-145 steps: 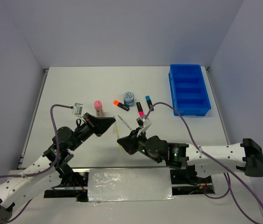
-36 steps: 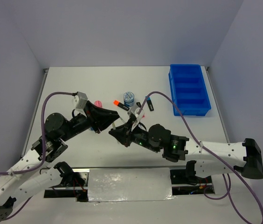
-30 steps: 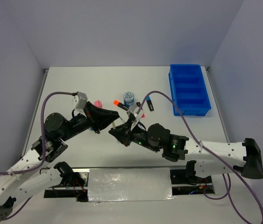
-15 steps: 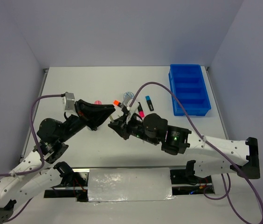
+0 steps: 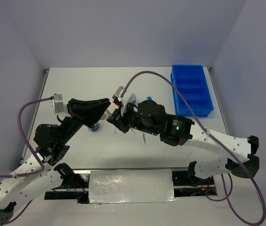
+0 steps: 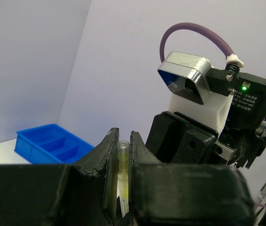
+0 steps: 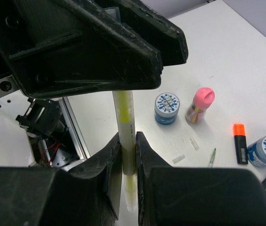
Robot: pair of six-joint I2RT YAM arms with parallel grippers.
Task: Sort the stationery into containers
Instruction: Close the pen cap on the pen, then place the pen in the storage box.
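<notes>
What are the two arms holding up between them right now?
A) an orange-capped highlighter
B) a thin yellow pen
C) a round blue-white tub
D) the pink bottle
B: the thin yellow pen is pinched by the right arm's fingers and, higher up, by the left arm's fingers, while the pink bottle, a round tub and the orange-capped highlighter sit on the table.

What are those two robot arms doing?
Both grippers are pinching the same yellow pen, held up off the table. The left gripper grips near one end, the right gripper further along, maybe a hand-over. A round tub, a pink bottle and an orange highlighter sit on the table below.
</notes>
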